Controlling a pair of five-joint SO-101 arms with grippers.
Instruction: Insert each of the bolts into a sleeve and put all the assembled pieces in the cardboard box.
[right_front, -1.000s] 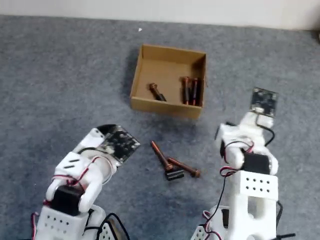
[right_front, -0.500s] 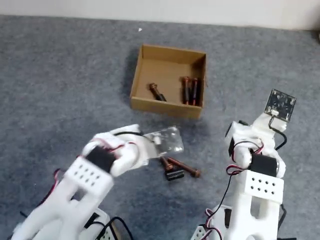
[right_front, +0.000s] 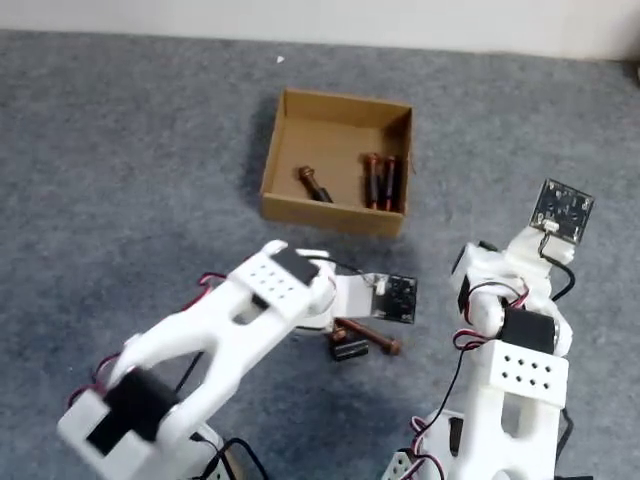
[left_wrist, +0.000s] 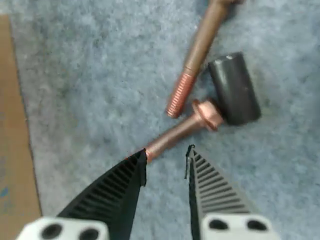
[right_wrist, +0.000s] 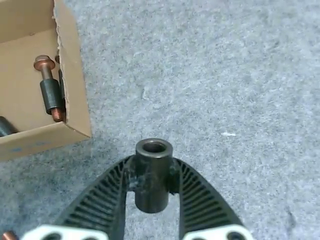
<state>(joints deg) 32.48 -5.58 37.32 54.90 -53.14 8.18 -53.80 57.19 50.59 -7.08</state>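
My left gripper (left_wrist: 166, 157) is open just above the carpet, its jaws straddling the shank of a copper bolt (left_wrist: 187, 127) whose flanged head touches a loose black sleeve (left_wrist: 234, 89). A second bolt (left_wrist: 197, 55) lies beside them, its threaded end near that head. In the high view the left arm (right_front: 270, 300) stretches over these bolts (right_front: 372, 338) and the sleeve (right_front: 349, 350). My right gripper (right_wrist: 151, 165) is shut on another black sleeve (right_wrist: 152, 192), held upright with its bore showing. The cardboard box (right_front: 330, 215) holds three assembled pieces (right_front: 380, 180).
Grey carpet covers the whole floor. The box's corner (right_wrist: 75, 125) lies close to the right gripper, with an assembled bolt (right_wrist: 50, 95) inside it. The right arm's base (right_front: 510, 380) stands at the front right. A box wall (left_wrist: 12, 130) borders the left gripper's side.
The left arm has swung out from its folded pose and come down over the two loose bolts. The right arm's wrist shifted slightly to the right a second ago, then held still.
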